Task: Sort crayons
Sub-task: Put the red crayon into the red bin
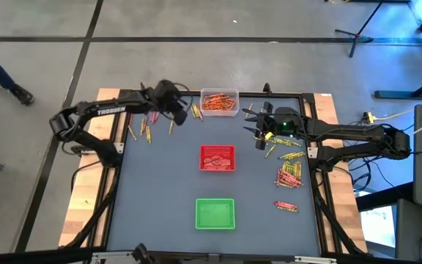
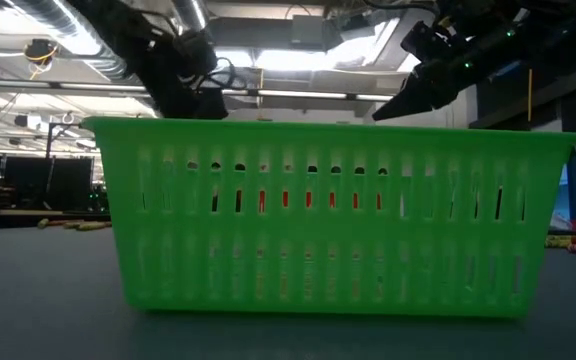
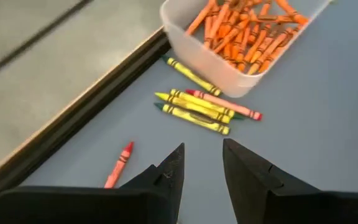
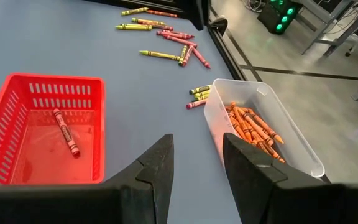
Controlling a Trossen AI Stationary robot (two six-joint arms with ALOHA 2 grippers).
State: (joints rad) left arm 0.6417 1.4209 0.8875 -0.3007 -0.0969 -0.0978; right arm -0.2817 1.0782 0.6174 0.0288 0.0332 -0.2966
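Orange crayons fill a clear tray [image 1: 219, 101] at the far middle of the table. My left gripper [image 3: 202, 149] hangs open just left of that tray [image 3: 241, 37], above a small bunch of yellow and red crayons [image 3: 194, 107] lying flat on the table; a lone red crayon [image 3: 120, 163] lies nearer the table's frame. My right gripper [image 4: 197, 143] is open and empty to the right of the clear tray [image 4: 260, 124]. The red tray [image 4: 42, 134] holds one red crayon [image 4: 65, 132]. A green tray [image 1: 215, 213] stands near the front.
Loose crayons lie at the far left [image 1: 146, 128] and in a heap at the right [image 1: 289, 172], with a few more [image 1: 285, 206] nearer the front. The table's black frame [image 3: 104, 93] runs close behind the left gripper. In the low view the green tray [image 2: 338, 215] hides most of the table.
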